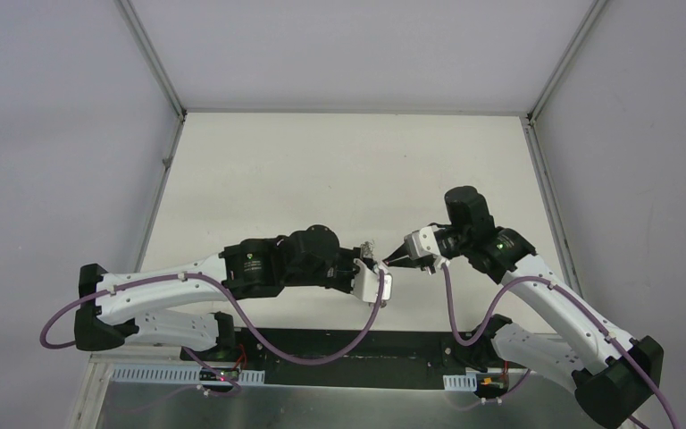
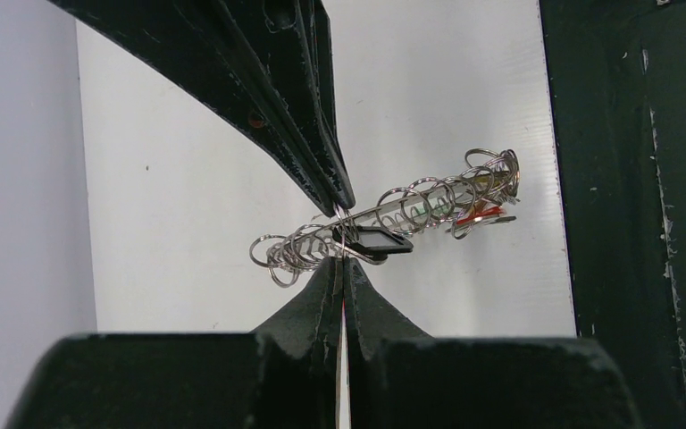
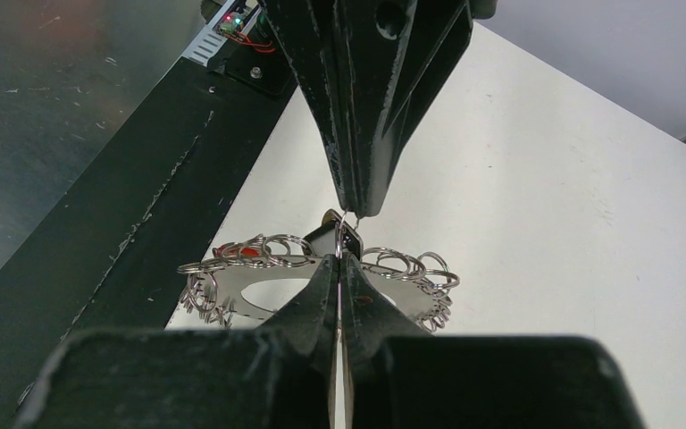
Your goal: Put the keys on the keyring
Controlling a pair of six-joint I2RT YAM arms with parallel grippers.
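Note:
The keyring (image 2: 411, 204) hangs above the table between both arms, edge-on in the left wrist view and flat with its wide hole in the right wrist view (image 3: 259, 290). A black-tagged key (image 2: 380, 239) sits at its rim, and a bit of green tag (image 2: 418, 211) shows through the loops. My left gripper (image 2: 343, 259) is shut on a small silver loop at the rim beside the black tag. My right gripper (image 3: 339, 256) is shut on the same loop from the opposite side, so the two tips almost meet (image 1: 386, 262).
A red-tagged key (image 2: 478, 214) hangs on the keyring's near side. The white table (image 1: 322, 179) lies beyond the arms, with grey walls around it. A black base strip (image 3: 143, 206) and a metal plate run along the near edge.

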